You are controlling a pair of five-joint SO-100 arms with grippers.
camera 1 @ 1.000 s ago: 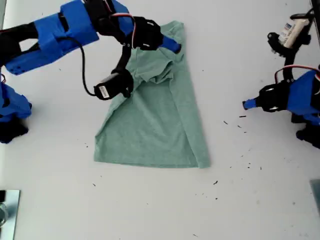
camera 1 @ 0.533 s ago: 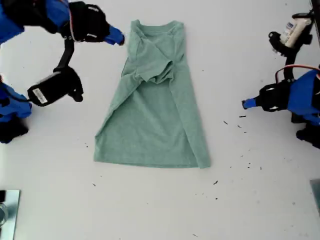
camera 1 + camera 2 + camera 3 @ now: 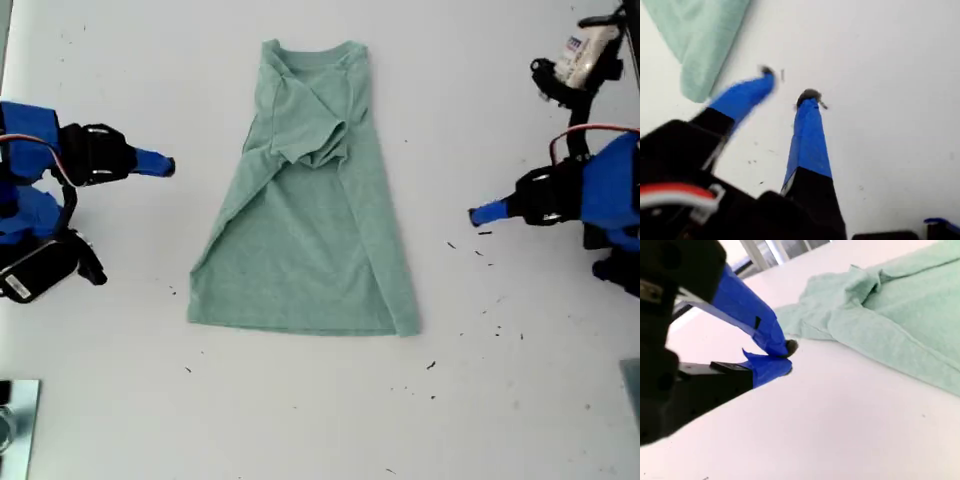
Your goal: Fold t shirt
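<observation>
Spread flat mid-counter (image 3: 520, 400): the t shirt (image 3: 310, 240), long axis running far to near, collar at the far end, hem at the near end, both sleeves already tucked inward and bunched just below the collar. Judged next: folding along that axis, hem up toward collar.

At the exterior view's right, well apart from the cloth: my first gripper (image 3: 474, 214), pointing toward the shirt's right edge about halfway down. Fingers parted moderately, holding nothing. At the exterior view's left: my second gripper (image 3: 168, 167), level with the bunched sleeves, fingers pressed tip to tip, empty. Neither touching fabric; roughly equal in reach.

Shown only by the first wrist view: the gap between those fingers (image 3: 745, 95) and a shirt corner beyond them. Shown only by the second wrist view: the raised folds near the sleeve.
</observation>
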